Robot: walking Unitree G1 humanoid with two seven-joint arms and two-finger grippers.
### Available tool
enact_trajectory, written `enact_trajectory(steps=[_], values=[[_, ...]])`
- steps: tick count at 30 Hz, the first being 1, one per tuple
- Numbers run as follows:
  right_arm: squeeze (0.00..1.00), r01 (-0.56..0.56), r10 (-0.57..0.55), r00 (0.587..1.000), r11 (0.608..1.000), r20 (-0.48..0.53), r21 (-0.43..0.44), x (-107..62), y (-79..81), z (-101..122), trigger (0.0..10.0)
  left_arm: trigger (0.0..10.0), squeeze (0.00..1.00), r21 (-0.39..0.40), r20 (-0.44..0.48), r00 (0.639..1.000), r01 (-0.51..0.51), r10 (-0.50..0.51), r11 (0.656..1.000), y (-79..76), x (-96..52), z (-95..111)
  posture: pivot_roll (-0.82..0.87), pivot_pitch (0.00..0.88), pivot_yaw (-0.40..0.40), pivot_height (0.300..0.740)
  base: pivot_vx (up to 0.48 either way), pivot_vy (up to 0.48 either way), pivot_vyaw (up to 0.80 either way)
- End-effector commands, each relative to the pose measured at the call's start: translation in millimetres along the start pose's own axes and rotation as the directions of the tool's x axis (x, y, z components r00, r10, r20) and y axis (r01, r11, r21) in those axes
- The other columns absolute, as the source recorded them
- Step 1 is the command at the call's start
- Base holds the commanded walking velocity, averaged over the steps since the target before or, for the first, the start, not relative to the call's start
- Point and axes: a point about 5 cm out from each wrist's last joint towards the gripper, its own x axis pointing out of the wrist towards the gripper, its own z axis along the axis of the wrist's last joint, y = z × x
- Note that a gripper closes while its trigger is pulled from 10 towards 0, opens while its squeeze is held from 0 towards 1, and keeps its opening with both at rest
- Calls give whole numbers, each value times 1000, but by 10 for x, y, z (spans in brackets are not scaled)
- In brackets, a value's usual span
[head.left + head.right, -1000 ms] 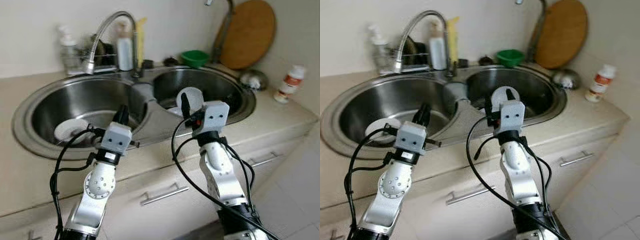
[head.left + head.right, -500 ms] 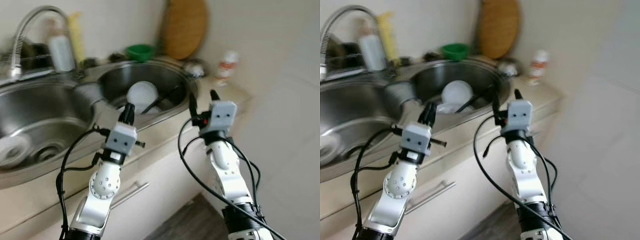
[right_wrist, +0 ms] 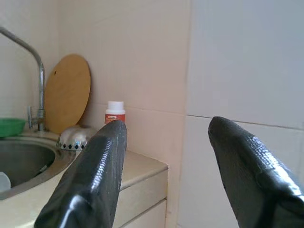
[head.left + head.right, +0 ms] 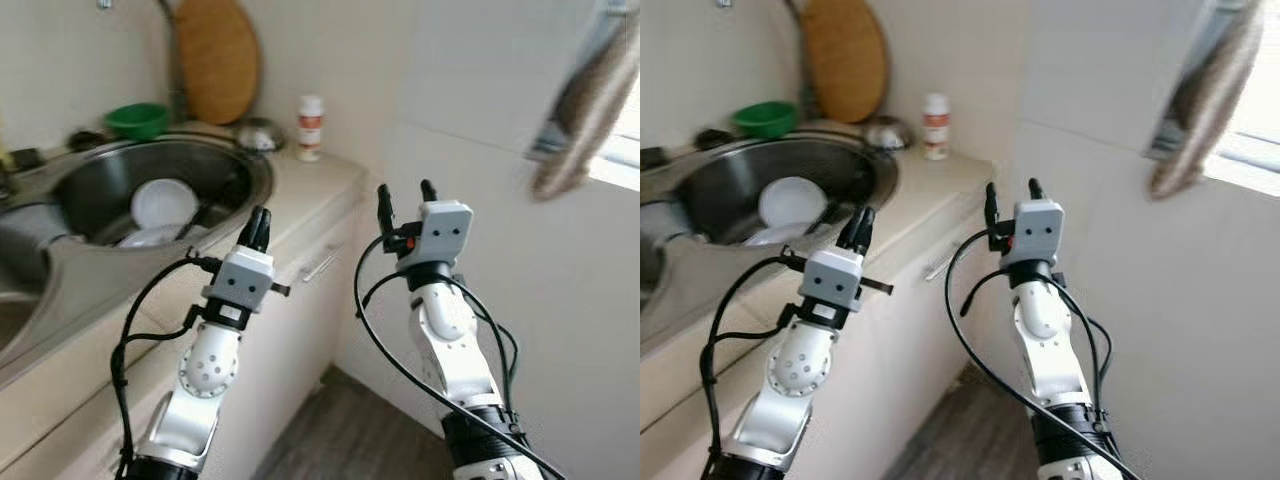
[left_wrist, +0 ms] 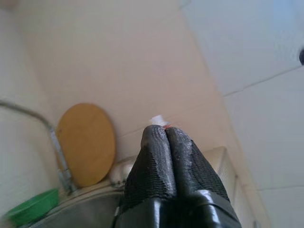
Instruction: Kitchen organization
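i have both arms raised in front of me at the end of the kitchen counter (image 4: 300, 185), beside a white tiled wall (image 4: 480, 90). my left gripper (image 4: 259, 222) is up over the counter's front edge with its two black fingers (image 5: 166, 161) pressed tight together, nothing between them. my right gripper (image 4: 404, 199) hangs out past the end of the counter, in front of the wall, with its fingers (image 3: 95, 175) spread wide apart and holding nothing.

to my left the round steel sink (image 4: 240, 165) is set into the counter. inside it sits a white bowl (image 4: 163, 204) on top of other white dishes, with a dark utensil leaning next to it; i cannot tell what kind it is. behind the sink, a green bowl (image 4: 137, 119) sits on the rim by the back wall, and a round wooden cutting board (image 4: 217, 60) leans upright against that wall, next to a metal tap pipe (image 3: 38, 90). just beside the board, a small shiny metal strainer or lid (image 4: 258, 131) lies on the counter; it is too small to tell which. near it, toward the corner, stands a white bottle with an orange-red label (image 4: 310, 127), upright and apart from both grippers.

a grey-brown cloth (image 4: 585, 105) hangs at upper right near a bright window. below the counter i see a drawer front with a metal handle (image 4: 320, 264), and dark wood-look floor (image 4: 340, 440) between my arms.
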Motion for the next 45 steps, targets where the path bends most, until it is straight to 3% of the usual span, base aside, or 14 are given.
enact_trajectory(steps=[1, 6, 9, 16, 21, 24, 29, 40, 45], values=[[0, 20, -20, 1000, 1000, 5, -16, 2, -65, 18, 10000, 10000, 0, -3, 14, 1000, 18, -18, 1000, -42, 10, 22, -31, 0, -10, 740, 0, 0, -800], [0, 43, -45, 999, 998, -27, -54, -19, -118, -39, 10000, 10000, 0, 13, -44, 998, 36, -35, 999, -83, -41, -85, -35, 0, -10, 740, 0, 0, -800], [0, 89, -98, 992, 991, -82, -101, -38, -212, -135, 10000, 10000, 0, 24, -96, 994, 53, -51, 998, -111, -91, -178, -39, 0, -10, 740, 0, 0, -800], [0, 132, -178, 958, 969, -224, -209, -89, -327, -358, 10000, 10000, 0, 25, -120, 991, 55, -52, 998, -134, -111, -228, -42, 0, -12, 740, 0, -103, -800], [0, 146, -199, 938, 969, -284, -197, -126, -355, -450, 10000, 10000, 0, 24, -127, 991, 52, -48, 998, -142, -112, -245, -43, 0, -15, 740, 0, -480, -800], [0, 129, -204, 928, 961, -313, -245, -142, -357, -501, 10000, 10000, 0, 21, -132, 990, 49, -46, 999, -145, -119, -257, -45, 0, -17, 740, 0, -480, 0], [0, 132, -213, 909, 962, -358, -239, -159, -351, -557, 10000, 10000, 0, -1, -129, 990, 49, -49, 999, -165, -129, -259, -44, 0, -20, 740, 0, 0, 0], [0, 122, -207, 914, 961, -348, -250, -147, -331, -552, 10000, 10000, 0, 7, -141, 989, 56, -54, 998, -167, -132, -278, -46, 0, -18, 740, 0, 0, -291], [0, 103, -198, 905, 961, -377, -257, -175, -298, -599, 10000, 10000, 0, 10, -147, 988, 55, -53, 998, -166, -125, -288, -44, 0, -17, 740, 0, -436, 0]])
